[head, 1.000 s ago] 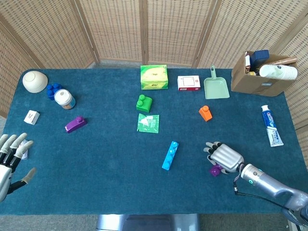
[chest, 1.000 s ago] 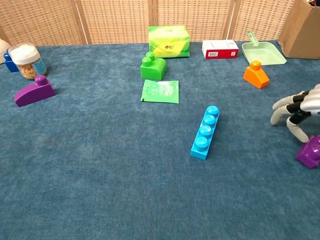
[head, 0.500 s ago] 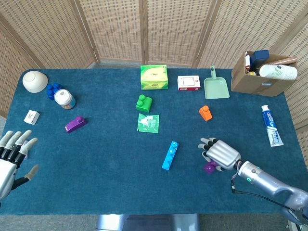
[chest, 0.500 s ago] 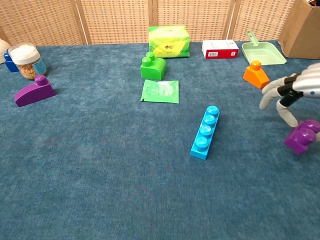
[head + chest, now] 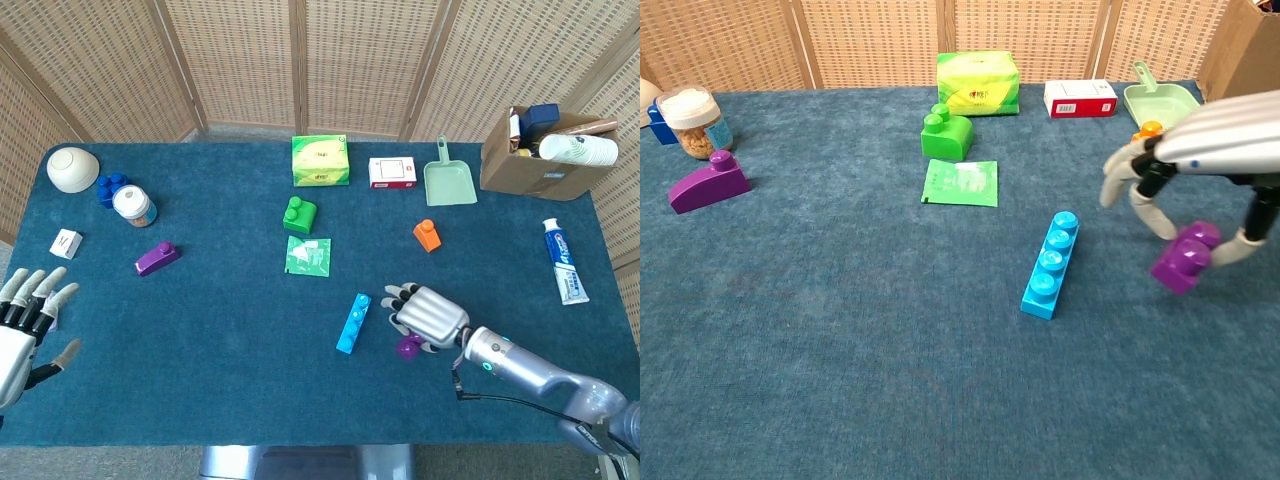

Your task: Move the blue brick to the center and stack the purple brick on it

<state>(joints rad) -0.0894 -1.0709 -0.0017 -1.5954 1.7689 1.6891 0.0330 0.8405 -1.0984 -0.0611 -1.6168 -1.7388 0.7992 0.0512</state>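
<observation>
I have the purple brick [image 5: 1185, 258] pinched in my right hand [image 5: 428, 316], thumb below and fingers curled over it, and it hangs tilted above the blue cloth of the table [image 5: 220, 340], clear of the surface in the chest view. Half a second ago that hand sat further to the right; it has carried the brick leftward and now hovers just beside the light blue four-stud brick [image 5: 353, 322], not touching it. A second ago the purple brick was still down on the cloth near the right edge of the chest view.

The blue brick has not moved across the three moments: it lies flat, slanted, below the green sachet [image 5: 308, 255] and roughly mid-table.

My left hand [image 5: 28, 318] sits at the near left corner with fingers spread wide and nothing in them; it has drifted only slightly.

Everything else has stayed put: a second purple wedge brick [image 5: 157, 258] on the left, the green brick [image 5: 298, 214], the orange brick [image 5: 427, 234], the green tissue pack [image 5: 320, 160], the red and white box [image 5: 392, 172], the green dustpan [image 5: 449, 180], the cardboard box [image 5: 541, 160], the toothpaste tube [image 5: 565, 261], the jar [image 5: 132, 206] and the bowl [image 5: 72, 168].
</observation>
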